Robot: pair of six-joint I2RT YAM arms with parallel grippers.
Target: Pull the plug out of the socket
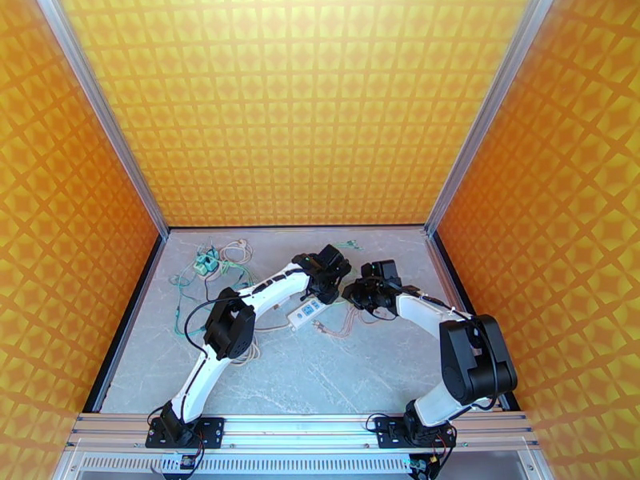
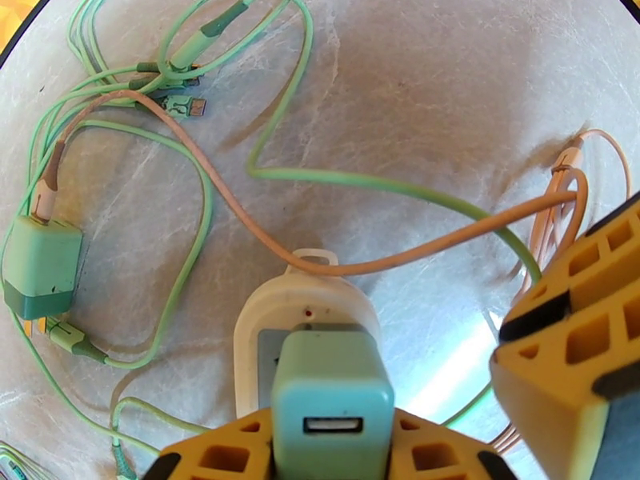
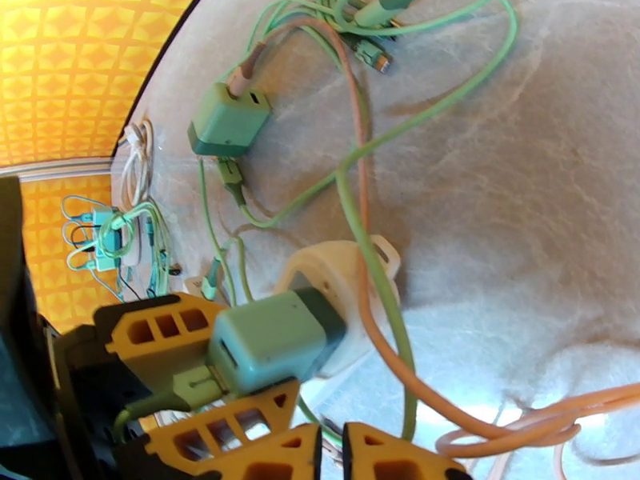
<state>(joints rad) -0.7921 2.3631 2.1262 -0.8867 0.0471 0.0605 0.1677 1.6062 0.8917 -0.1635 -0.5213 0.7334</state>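
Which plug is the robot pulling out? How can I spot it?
On the grey table, find the white socket block. The mint-green USB charger sticks out of it, pinched by the left gripper. Its twin lies loose with cables attached; this one is plugged in.

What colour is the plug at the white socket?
The plug is pale green, clearest in the left wrist view.

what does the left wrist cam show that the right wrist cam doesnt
Left wrist: the green plug seen end-on, with its USB port facing the lens.
Right wrist: the plug from the side, with the left fingers clamped on either side of it, plus the yellow wall and a far cable bundle.
Both: the plug sitting in the white socket, the spare green charger and the pink cable.
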